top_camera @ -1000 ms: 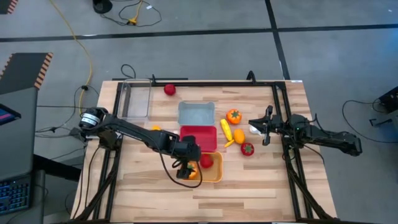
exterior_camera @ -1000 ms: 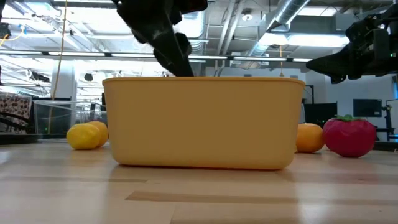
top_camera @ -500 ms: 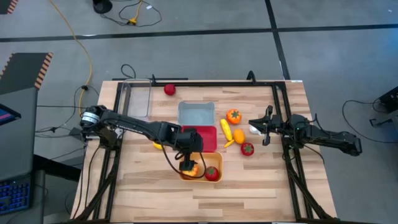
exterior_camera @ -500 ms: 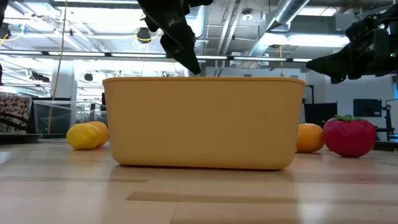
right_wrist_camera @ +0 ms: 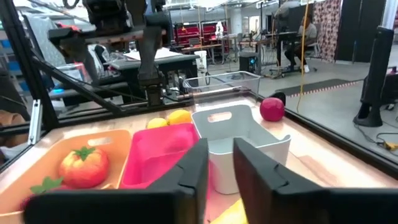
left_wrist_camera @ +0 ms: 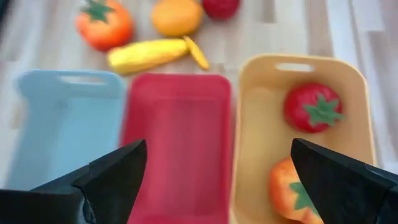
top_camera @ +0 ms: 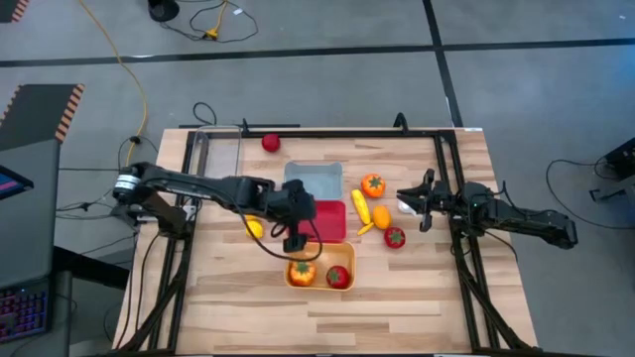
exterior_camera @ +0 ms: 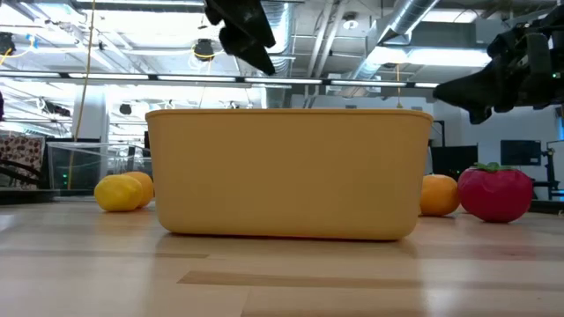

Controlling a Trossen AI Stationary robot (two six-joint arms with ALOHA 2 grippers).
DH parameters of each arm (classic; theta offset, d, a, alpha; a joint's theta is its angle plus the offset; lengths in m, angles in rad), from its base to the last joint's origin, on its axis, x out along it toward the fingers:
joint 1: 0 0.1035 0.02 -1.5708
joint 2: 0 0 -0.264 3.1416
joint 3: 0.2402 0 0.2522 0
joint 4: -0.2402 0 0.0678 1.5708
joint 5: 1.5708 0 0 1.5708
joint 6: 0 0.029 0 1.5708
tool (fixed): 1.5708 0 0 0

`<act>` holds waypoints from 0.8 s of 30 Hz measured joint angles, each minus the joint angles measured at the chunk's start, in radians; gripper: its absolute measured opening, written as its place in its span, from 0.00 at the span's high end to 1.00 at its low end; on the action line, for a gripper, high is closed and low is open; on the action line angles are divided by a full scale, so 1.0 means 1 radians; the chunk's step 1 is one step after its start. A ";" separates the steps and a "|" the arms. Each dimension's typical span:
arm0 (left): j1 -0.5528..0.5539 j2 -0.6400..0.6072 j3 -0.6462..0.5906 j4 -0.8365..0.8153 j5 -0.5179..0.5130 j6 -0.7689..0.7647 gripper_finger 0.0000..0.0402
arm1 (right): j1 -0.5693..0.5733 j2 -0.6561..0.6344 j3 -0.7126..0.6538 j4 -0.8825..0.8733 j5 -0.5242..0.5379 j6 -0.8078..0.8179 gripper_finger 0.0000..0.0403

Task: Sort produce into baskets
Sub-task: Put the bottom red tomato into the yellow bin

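My left gripper (top_camera: 296,236) hangs open and empty above the red tub (top_camera: 322,218), and also shows in the left wrist view (left_wrist_camera: 217,180) and the low view (exterior_camera: 242,31). The orange tub (top_camera: 345,260) holds an orange green-stemmed piece (top_camera: 303,271) and a red tomato (top_camera: 338,277). The blue-grey tub (top_camera: 313,181) stands behind the red one. Loose produce lies to the right: an orange green-stemmed piece (top_camera: 373,184), a long yellow piece (top_camera: 360,203), an orange (top_camera: 381,216), a tomato (top_camera: 395,237) and a white garlic bulb (top_camera: 407,206). My right gripper (top_camera: 424,203) waits beside them, slightly open.
A clear tray (top_camera: 216,159) stands at the far left with a red tomato (top_camera: 270,143) beside it. A lemon (top_camera: 255,228) lies left of the red tub. Black frame rails (top_camera: 451,178) run along the table's sides. Bare wood lies along the near edge.
My left gripper has risen out of the orange tub and gone toward the far edge, over the red tub. The orange green-stemmed piece now lies free in the orange tub. The tomato in that tub has shifted toward its near right corner.
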 joint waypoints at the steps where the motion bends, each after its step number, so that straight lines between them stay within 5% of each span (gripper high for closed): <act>1: 0.000 -0.011 0.000 -0.009 -0.020 -0.006 0.04 | 0.000 0.000 0.000 -0.003 0.000 0.000 0.71; 13: -0.001 -0.094 0.000 -0.117 -0.085 -0.059 0.04 | -0.025 0.000 0.000 -0.006 0.000 0.070 0.21; 18: -0.003 -0.164 -0.055 -0.120 -0.104 -0.053 0.04 | -0.021 0.000 0.020 -0.025 -0.001 0.071 0.14; 24: -0.018 -0.367 -0.297 0.014 -0.127 -0.128 0.04 | -0.011 0.014 0.105 -0.041 -0.002 0.051 0.14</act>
